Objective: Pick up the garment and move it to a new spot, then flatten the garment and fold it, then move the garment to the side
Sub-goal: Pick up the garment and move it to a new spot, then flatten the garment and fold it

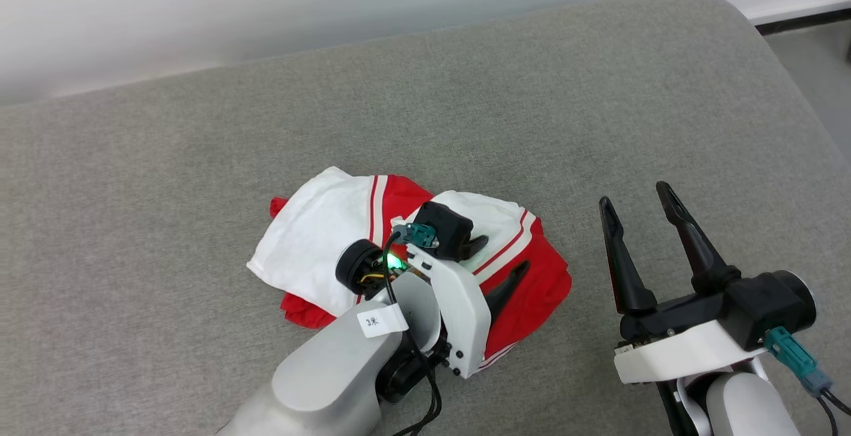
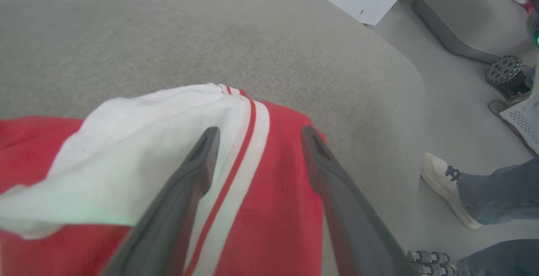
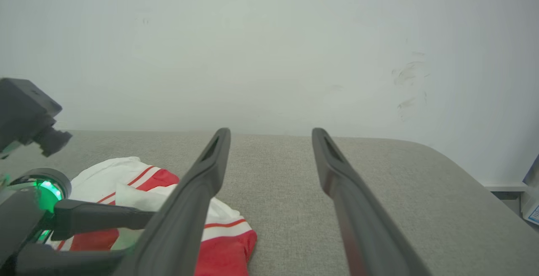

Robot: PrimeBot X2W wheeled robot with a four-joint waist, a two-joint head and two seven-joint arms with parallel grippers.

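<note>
Both spread: left hand (image 1: 503,254) over crumpled garment (image 1: 312,236); right hand (image 1: 633,195) beside.

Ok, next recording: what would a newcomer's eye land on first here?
The crumpled red-and-white garment midway across the grey cushion, with the left gripper open over it, fingers straddling a sleeve's striped trim. The right gripper hovers open over bare cushion to its right. A person's white shoe stands on the floor beside the cushion.

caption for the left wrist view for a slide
Open left gripper poised over the crumpled garment on the grey cushion.
</note>
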